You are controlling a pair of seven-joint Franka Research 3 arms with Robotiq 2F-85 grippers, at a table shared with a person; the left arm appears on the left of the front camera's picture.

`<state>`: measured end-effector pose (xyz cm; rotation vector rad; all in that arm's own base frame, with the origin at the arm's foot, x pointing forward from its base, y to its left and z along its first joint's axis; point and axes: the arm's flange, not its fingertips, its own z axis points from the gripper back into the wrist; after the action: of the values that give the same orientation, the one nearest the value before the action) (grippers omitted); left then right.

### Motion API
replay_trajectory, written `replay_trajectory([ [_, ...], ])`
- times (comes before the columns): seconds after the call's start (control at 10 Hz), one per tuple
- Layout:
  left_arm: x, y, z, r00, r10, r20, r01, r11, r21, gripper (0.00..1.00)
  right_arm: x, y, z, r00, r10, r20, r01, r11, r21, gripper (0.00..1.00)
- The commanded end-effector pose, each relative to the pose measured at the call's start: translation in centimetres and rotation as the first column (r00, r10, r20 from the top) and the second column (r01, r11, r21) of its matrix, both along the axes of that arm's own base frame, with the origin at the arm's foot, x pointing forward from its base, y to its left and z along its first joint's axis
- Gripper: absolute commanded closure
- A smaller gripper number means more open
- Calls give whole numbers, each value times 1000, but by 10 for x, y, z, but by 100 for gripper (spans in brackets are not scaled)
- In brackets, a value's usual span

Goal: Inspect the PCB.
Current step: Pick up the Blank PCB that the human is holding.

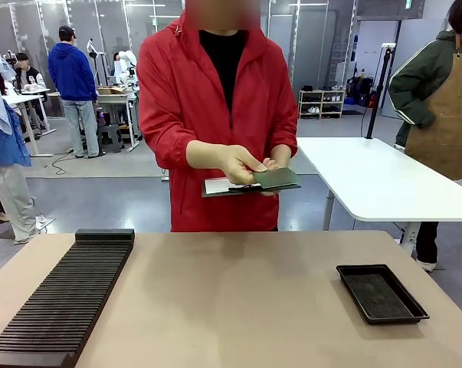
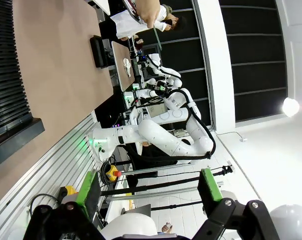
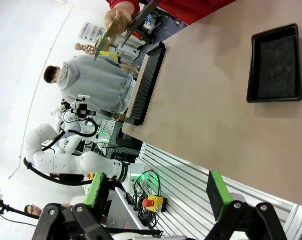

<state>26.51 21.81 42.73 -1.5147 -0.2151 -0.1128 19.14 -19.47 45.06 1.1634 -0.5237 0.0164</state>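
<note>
Cannot read any writing on the PCB: too small in the front view. Looks small, thin and flat, dull green with a pale grey shine on its top face. Shows straight edges all round. Held up in the air past the far edge of the counter, about the middle of that edge, not touching the counter. Gripped at one side by a hand of a person in a red jacket. Lies nearly level, just above a clipboard with white paper; cannot tell whether touching it. Marks on the paper too small to read as well.

On the counter, near the right edge: a shallow black tray with a dull dark floor. Along the left edge: a long black rack with many thin slots, reaching from the near corner towards the far edge.

Left end effector: green pads spread wide, nothing between them. Right end effector: spread wide too, gripping nothing.
</note>
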Motion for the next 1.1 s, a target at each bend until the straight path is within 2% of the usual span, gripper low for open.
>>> replay_trajectory([
  [0.0, -1, 0, 6, 1000, -3, -21, 4, 1000, 15, 0, -1, 1, 1, 1000, 4, 22, -5, 1000, 5, 0],
  [0.1, -1, 0, 6, 1000, -3, -21, 4, 1000, 15, 0, 0, 0, 0, 1000, 0, 0, 0, 1000, 0, 0],
  [0.2, -1, 0, 6, 1000, -3, -21, 4, 1000, 15, 0, 7, 15, 21, 997, 69, 25, -70, 996, 58, 0],
  [0.3, -1, 0, 6, 1000, -3, -21, 4, 1000, 15, 0, 17, 32, 40, 996, 87, -7, -86, 993, 85, 0],
  [0.5, -1, 0, 6, 1000, -3, -21, 4, 1000, 15, 0, 45, 66, 60, 983, 117, -138, -106, 991, 83, 0],
  [1.0, -1, 0, 6, 1000, -3, -21, 4, 1000, 15, 0, 99, 159, 82, 944, 152, -294, -94, 974, 204, 0],
])
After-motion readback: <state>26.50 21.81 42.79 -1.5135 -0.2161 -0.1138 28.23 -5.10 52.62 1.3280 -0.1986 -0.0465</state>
